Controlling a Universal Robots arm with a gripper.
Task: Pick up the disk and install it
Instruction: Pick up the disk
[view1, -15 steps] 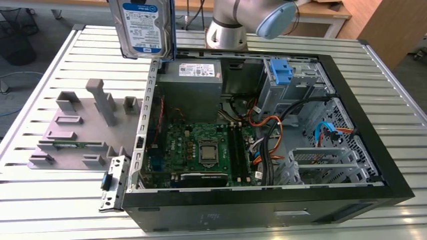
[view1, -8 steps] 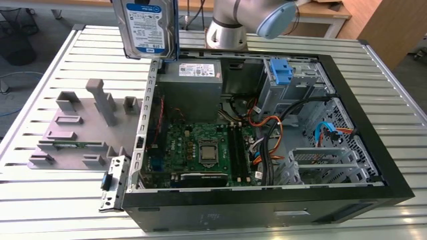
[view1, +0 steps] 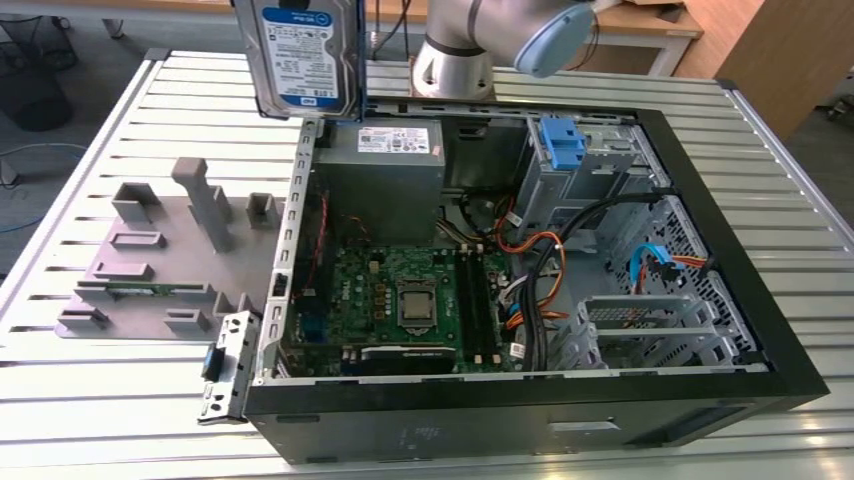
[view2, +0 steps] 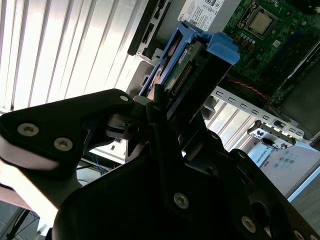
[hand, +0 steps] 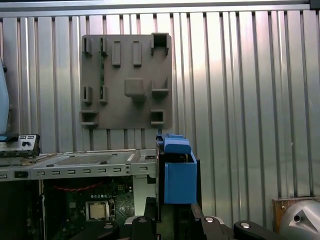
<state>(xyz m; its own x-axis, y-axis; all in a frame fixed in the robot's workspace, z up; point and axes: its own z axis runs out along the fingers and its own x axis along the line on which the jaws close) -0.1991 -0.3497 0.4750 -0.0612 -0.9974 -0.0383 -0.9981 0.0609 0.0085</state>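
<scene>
Gripper (view2: 159, 102) clamped on disk (view1: 310, 55); disk upright, aloft at 11 o'clock of exterior view, over open computer case (view1: 534, 425) edge.

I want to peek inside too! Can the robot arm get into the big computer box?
Probably yes. The computer case lies open side up, with no cover on it. The gripper holds the disk in the air by its upper end. Loose cables inside might crowd some spots.

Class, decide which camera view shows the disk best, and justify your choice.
The exterior view: the disk stands upright, labelled face visible. The second wrist view shows its connector edge; the first wrist view, its blue rail end.
</scene>
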